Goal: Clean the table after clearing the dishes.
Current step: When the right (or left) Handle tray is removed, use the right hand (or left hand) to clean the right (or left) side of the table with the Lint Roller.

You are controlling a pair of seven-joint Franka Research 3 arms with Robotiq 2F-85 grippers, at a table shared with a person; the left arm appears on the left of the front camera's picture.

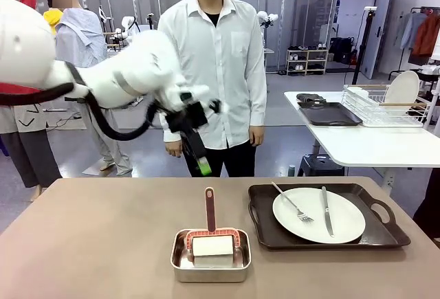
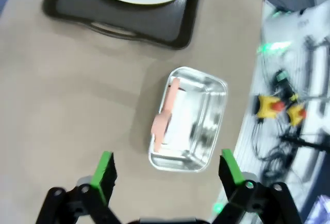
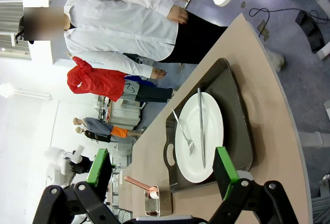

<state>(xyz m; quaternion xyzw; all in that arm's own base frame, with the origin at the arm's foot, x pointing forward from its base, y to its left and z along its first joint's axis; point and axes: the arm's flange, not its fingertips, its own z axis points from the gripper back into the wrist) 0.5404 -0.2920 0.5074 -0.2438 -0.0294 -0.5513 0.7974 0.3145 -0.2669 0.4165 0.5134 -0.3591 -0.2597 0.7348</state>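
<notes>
Beige-brown table bears a white plate with fork and knife on a dark tray, at three o'clock from the steel pan. Left gripper and right gripper both gape, empty.

Matt table, shiny steel pan.

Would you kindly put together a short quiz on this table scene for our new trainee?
1. True or false: the fork and knife lie on the plate, which sits on the tray.
2. Where does the roller rest? A in the pan; B on the tray; C on the plate.
3. Fill in: the left gripper and right gripper both have jaws ____.
Key: 1 true; 2 A; 3 open.
</notes>
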